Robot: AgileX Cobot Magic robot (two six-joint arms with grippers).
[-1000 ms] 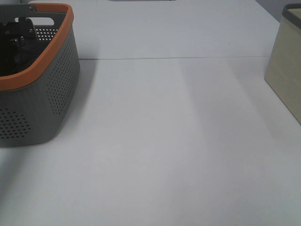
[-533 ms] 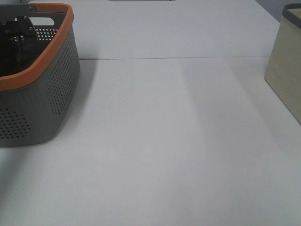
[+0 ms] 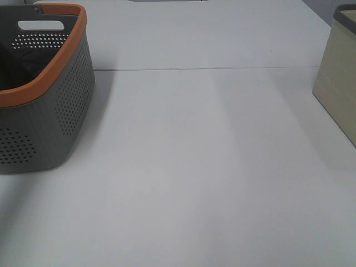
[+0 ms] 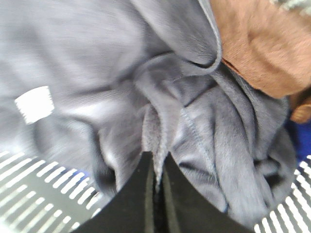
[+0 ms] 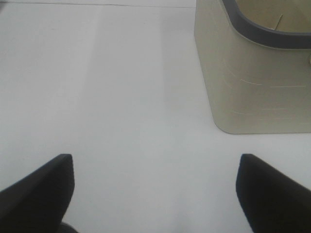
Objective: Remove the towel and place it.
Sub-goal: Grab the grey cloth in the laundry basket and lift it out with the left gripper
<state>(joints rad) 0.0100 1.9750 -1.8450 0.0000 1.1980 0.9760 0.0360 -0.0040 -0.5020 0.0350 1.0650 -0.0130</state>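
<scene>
In the left wrist view the towel (image 4: 97,63) is a dark greyish plush cloth, bunched in folds, with a small white tag (image 4: 34,103). It lies inside the grey basket with an orange rim (image 3: 61,61). My left gripper (image 4: 155,162) is down in the basket, its jaws shut on a raised fold of the towel. The exterior high view shows neither the left gripper nor the right one; the basket's inside looks dark there. My right gripper (image 5: 154,160) is open and empty above the bare white table.
A brown cloth (image 4: 262,43) lies against the towel, and a bit of bright blue cloth (image 4: 302,141) shows beside it. The basket's slotted wall (image 4: 34,189) is close around the gripper. A beige bin with a grey rim (image 3: 339,83) stands at the right, also in the right wrist view (image 5: 252,82).
In the exterior high view the left gripper showed inside the basket near its back wall; now it is out of sight there. The basket and bin have not moved.
</scene>
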